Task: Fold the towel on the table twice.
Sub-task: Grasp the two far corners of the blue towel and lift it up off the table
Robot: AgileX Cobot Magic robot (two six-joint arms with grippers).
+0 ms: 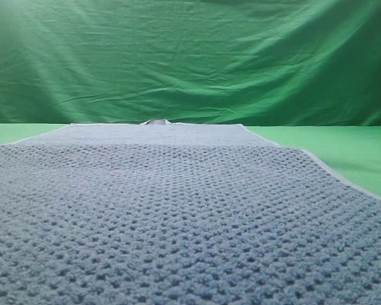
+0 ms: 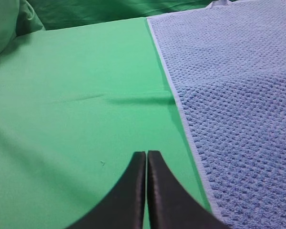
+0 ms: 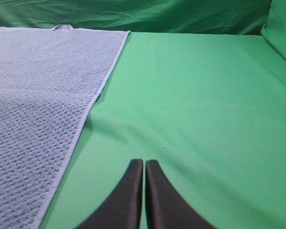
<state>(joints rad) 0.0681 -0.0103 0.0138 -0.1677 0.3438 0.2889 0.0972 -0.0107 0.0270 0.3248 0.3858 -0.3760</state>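
The blue-grey waffle-weave towel lies spread flat on the green table and fills most of the high view; neither gripper shows there. In the left wrist view the towel lies to the right, its pale hem running diagonally. My left gripper is shut and empty above bare table just left of that hem. In the right wrist view the towel lies to the left. My right gripper is shut and empty over bare table right of the towel's edge.
A wrinkled green backdrop cloth hangs upright behind the table. A small pale tag or fold sticks up at the towel's far edge. Bare green table stretches to the right of the towel and on its left.
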